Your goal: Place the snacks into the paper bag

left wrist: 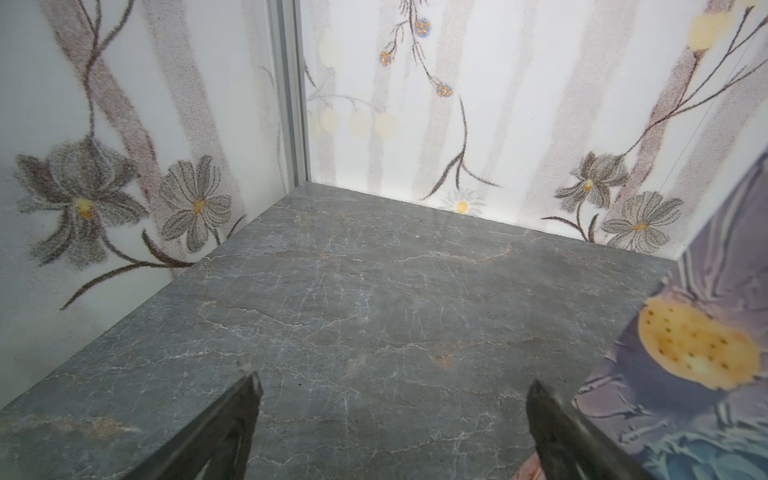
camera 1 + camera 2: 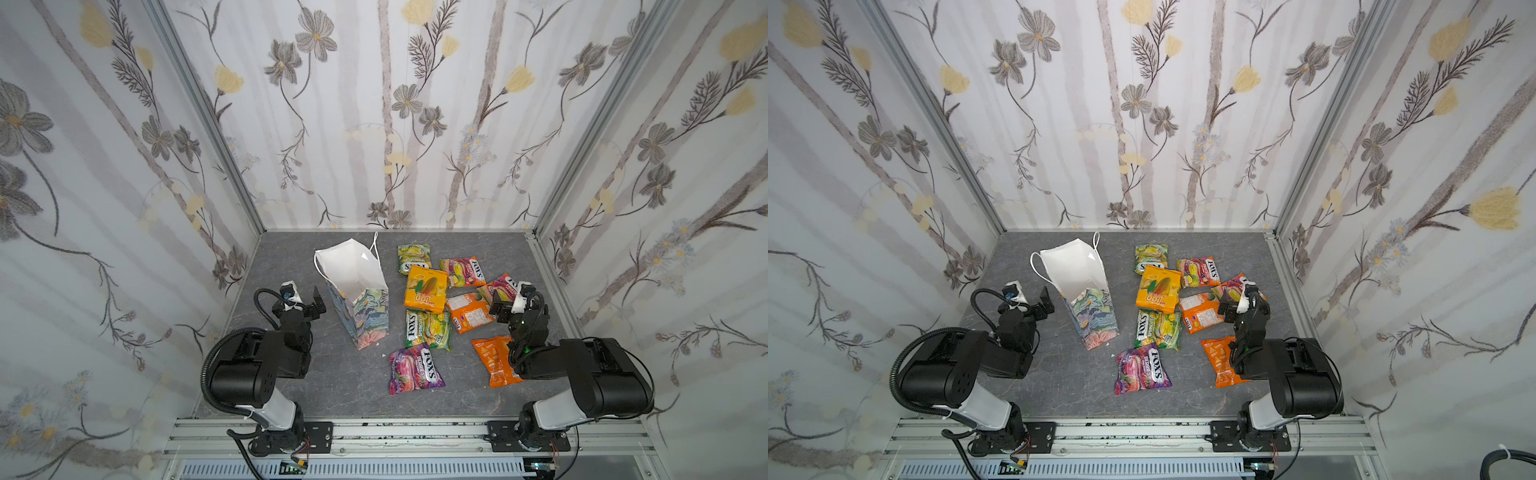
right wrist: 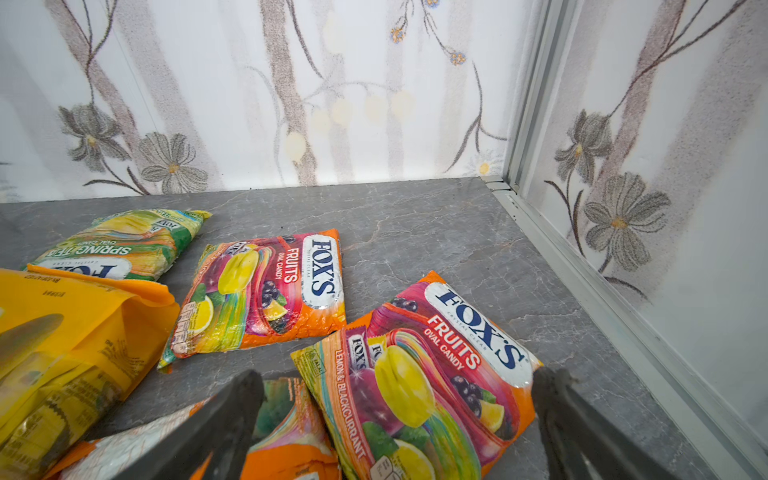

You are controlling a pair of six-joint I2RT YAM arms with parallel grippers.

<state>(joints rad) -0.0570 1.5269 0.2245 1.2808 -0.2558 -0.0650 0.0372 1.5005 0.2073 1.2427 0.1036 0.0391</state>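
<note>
Right tool (image 3: 397, 382) hangs wide open and empty just over a red Fruits packet (image 3: 428, 374), likely lined up for a pick. Left tool (image 1: 392, 386), equally spread and empty, sits beside the upright paper bag (image 2: 365, 316), probably to steady it. The snacks (image 2: 426, 291) lie on the bench (image 2: 332, 386) beside the bag, none visibly inside.

Floral paper bag (image 2: 368, 318) stands open; snacks (image 2: 426, 291) lie scattered beside it.

Tabletop (image 2: 282, 266) left of the paper bag (image 2: 365, 316) lies bare; snacks (image 2: 428, 291) crowd its right.
</note>
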